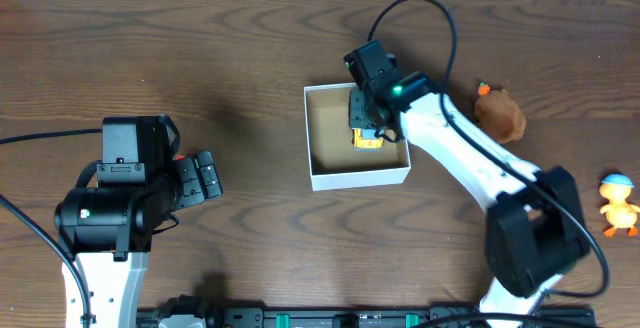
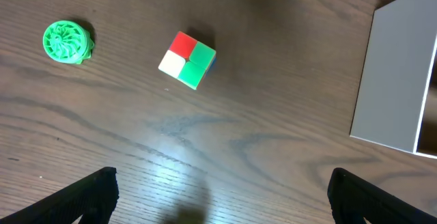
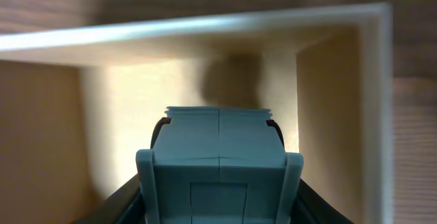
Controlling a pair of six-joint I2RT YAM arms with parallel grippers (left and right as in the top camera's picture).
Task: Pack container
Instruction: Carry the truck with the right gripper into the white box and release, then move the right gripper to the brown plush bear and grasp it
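Container point(image 1: 360, 178) sits upright on the bench point(image 1: 240, 38), mouth facing straight up, a bit right of ctr in the overhead view. It's approx square, so no real long axis. Its walls are turned a touch anticlockwise vs the bench edge, seen from above. White outside, tan inside. My right tool point(image 1: 366, 118) comes in over the right wall and dips inside the container, toward its far-right corner, so the box is all around the tool, not beside it. That tool is pinching a small toy point(image 1: 368, 141), which looks yellow w/ blue from overhead and is a teal block in the wrist view, w/ my dark fingers point(image 3: 130, 200) against its flanks. The wrist view has the far wall running across the top and the right wall close by. Can't tell if the toy touches the box floor. My left tool point(image 1: 205, 176) hangs over bare bench, well left of the container and pointing roughly toward it. It's spread wide w/ nothing btwn the fingers. In its wrist view the container's white outer wall fills the right edge. A red/green/white cube point(image 2: 188, 60) and a green ribbed disc point(image 2: 68, 42) lie on the bench, both apart from the box. A brown plush point(image 1: 500, 114) sits outside the box, right of my right arm. A yellow duck point(image 1: 620, 206) is near the bench's right edge.
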